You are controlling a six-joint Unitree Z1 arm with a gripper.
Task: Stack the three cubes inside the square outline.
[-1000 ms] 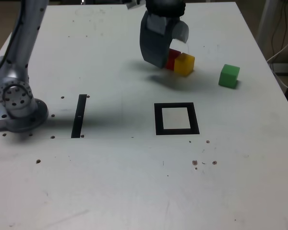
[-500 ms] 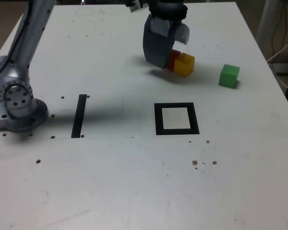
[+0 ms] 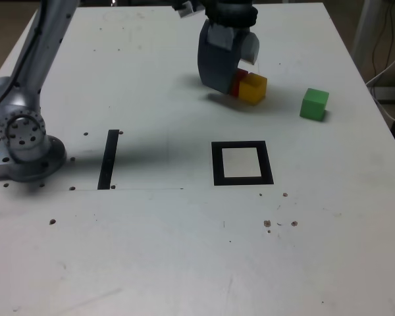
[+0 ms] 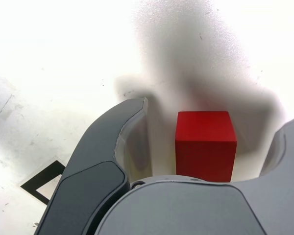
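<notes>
One red cube (image 4: pixel 206 144) sits between the jaws of the claw (image 4: pixel 206 147), gaps both sides, jaws released; yellow cube (image 3: pixel 253 88) touching it on the exterior view's right.

Red cube (image 3: pixel 237 81) mostly hidden behind fingers (image 3: pixel 218 69).

Robot lab bench, scuffed white table (image 3: pixel 184 263), bolted arm base (image 3: pixel 23 141), taped black marks, trailing cables (image 3: pixel 385 46)

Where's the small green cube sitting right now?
In the exterior view, the small green cube sits alone on the white table toward that view's right, beyond the black square outline and apart from the yellow cube.
</notes>
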